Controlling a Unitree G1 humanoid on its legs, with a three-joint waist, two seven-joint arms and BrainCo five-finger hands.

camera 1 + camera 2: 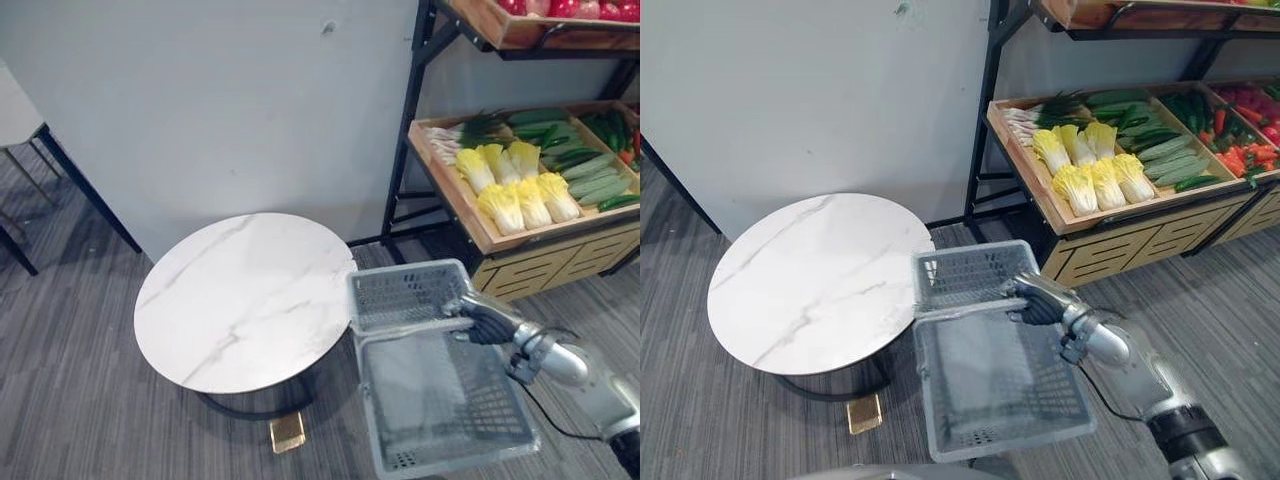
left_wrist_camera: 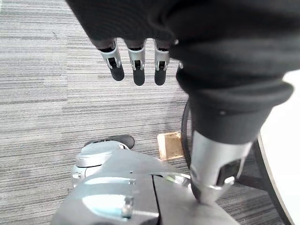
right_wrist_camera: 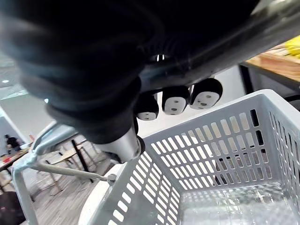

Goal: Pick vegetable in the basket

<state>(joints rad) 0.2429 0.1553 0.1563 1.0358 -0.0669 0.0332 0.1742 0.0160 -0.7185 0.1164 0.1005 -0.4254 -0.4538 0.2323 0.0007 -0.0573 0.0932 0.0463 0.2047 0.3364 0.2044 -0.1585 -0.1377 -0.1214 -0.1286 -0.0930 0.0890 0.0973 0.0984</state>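
Note:
A grey plastic basket (image 1: 440, 400) hangs in the air beside the round table, empty, carried by its metal handle (image 1: 405, 328). My right hand (image 1: 485, 322) is shut on that handle; in the right wrist view its fingers (image 3: 176, 99) curl around the bar above the basket's wall (image 3: 206, 145). Vegetables lie on the wooden shelf at the back right: yellow-white cabbages (image 1: 515, 190), green cucumbers (image 1: 590, 175) and red peppers (image 1: 1240, 155). My left hand (image 2: 136, 58) hangs low over the carpet, fingers relaxed, holding nothing.
A round white marble table (image 1: 245, 295) stands left of the basket. The black-framed wooden shelf rack (image 1: 455, 190) stands against the wall at the right, with an upper crate of red produce (image 1: 560, 12). A small gold block (image 1: 287, 432) lies on the carpet under the table.

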